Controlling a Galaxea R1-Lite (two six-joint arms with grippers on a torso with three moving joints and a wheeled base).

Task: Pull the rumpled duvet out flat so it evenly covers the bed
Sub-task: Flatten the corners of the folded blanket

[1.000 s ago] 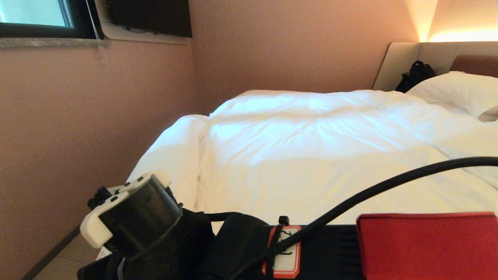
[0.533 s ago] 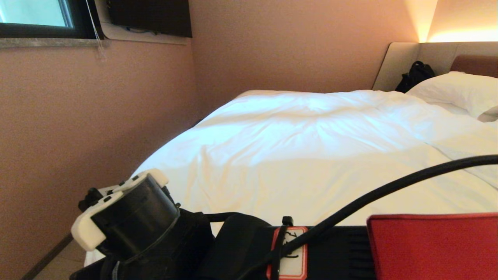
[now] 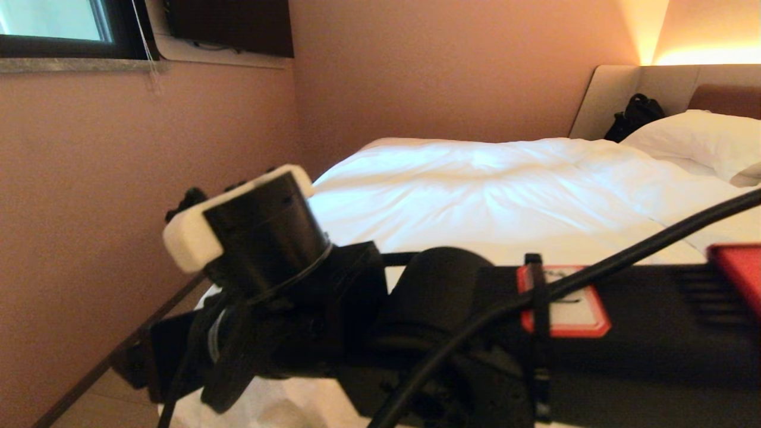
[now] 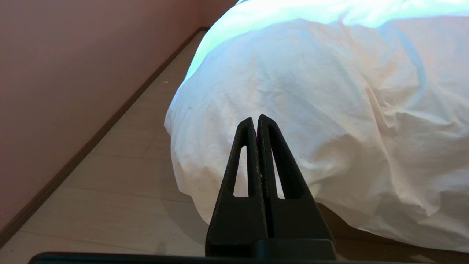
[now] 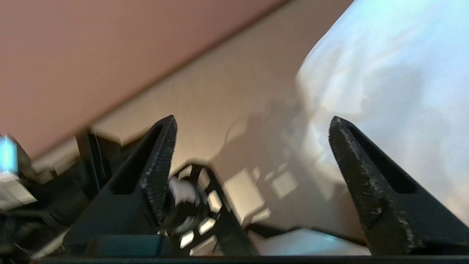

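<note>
The puffy white creased duvet [image 3: 475, 190] lies spread over the low white-sheeted bed [image 3: 380, 142], its long axis running from the near foot toward the far-right headboard, its near-left corner draping floorward. The right gripper [image 5: 253, 128], fingers wide and empty, hangs beside that corner; a release step, I judge. Next comes checking evenness, perhaps regrasping an edge. The left gripper [image 4: 256, 121], fingers pressed together, idles near the foot.

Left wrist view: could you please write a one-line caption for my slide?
Shut left gripper pointing at the duvet that hangs over the bed corner toward the floor.
</note>
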